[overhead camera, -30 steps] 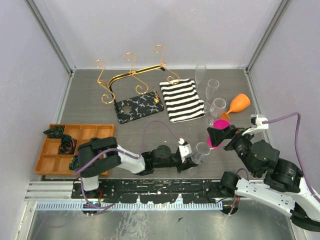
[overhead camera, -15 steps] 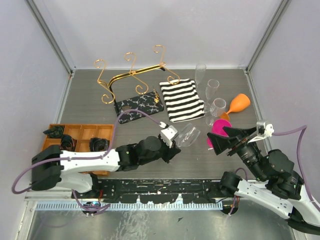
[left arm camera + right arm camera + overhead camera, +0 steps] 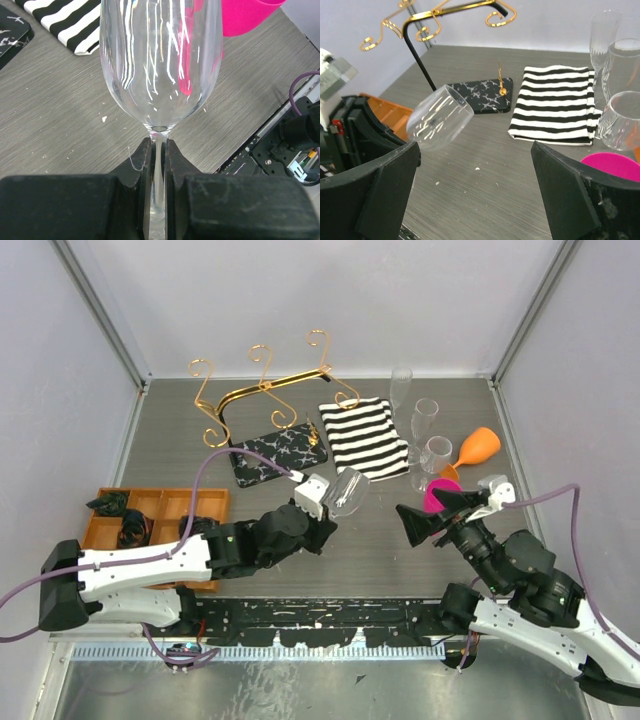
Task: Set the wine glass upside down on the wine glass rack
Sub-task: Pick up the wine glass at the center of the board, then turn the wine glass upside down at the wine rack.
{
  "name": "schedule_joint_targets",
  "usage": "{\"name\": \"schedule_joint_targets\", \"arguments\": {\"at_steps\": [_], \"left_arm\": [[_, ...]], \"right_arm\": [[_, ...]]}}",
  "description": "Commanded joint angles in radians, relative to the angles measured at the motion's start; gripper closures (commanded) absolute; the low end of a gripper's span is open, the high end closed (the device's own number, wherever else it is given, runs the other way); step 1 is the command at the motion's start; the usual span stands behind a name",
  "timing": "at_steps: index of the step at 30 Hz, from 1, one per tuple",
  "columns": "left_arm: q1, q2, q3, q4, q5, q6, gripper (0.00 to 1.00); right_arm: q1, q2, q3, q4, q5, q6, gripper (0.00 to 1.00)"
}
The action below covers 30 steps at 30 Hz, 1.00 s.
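The left fingers (image 3: 137, 165) are closed narrow on the stem of the wine glass (image 3: 160, 65), one on each side just under the bowl. The glass is clear and empty. It sits tilted in the grip with its open rim pointing away from the arm, and the bowl is off the worktop (image 3: 375, 555).

Seen from above, the glass hangs in front of the rack (image 3: 280, 453) and a little to its right, apart from the rack's black marbled base and not touching the gold wire. The rack stands upright, and none of its curled hooks carries anything.

The right fingers (image 3: 380, 190) are spread wide and hold nothing. They sit further right of the rack and point toward the held glass.

A striped cloth (image 3: 365, 438) lies flat just right of the rack's base. Beyond the cloth, further from the rack, stand three clear glasses (image 3: 425, 420), with a pink cup (image 3: 437, 490) and an orange cup (image 3: 478, 447) close by. A tray (image 3: 100, 537) lies in front of the rack to the left, with dark small items in some compartments.
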Motion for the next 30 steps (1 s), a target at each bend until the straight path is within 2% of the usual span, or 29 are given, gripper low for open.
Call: {"name": "schedule_joint_targets", "arguments": {"at_steps": [1, 5, 8, 11, 15, 22, 30], "left_arm": [[-0.001, -0.029, -0.005, 0.027, -0.050, -0.035, 1.00], [-0.001, -0.053, -0.008, 0.043, -0.059, -0.027, 1.00], [0.001, -0.085, -0.012, 0.056, -0.096, -0.036, 1.00], [0.002, -0.116, -0.025, 0.109, -0.098, -0.042, 1.00], [0.001, -0.129, -0.005, 0.120, -0.120, -0.054, 1.00], [0.002, -0.137, 0.026, 0.138, -0.156, -0.068, 1.00], [0.003, -0.120, 0.084, 0.119, -0.209, -0.096, 1.00]], "right_arm": [[0.000, 0.016, -0.032, 0.055, -0.020, -0.067, 0.00], [-0.001, 0.002, -0.066, 0.079, -0.096, -0.125, 0.02], [0.000, -0.020, -0.118, 0.149, -0.206, -0.192, 0.09], [-0.001, -0.035, -0.212, 0.272, -0.289, -0.248, 0.16], [0.000, -0.016, -0.313, 0.453, -0.447, -0.297, 0.19], [0.000, 0.184, -0.358, 0.736, -0.611, -0.251, 0.21], [0.000, 0.346, -0.486, 1.086, -0.630, -0.300, 0.20]]}}
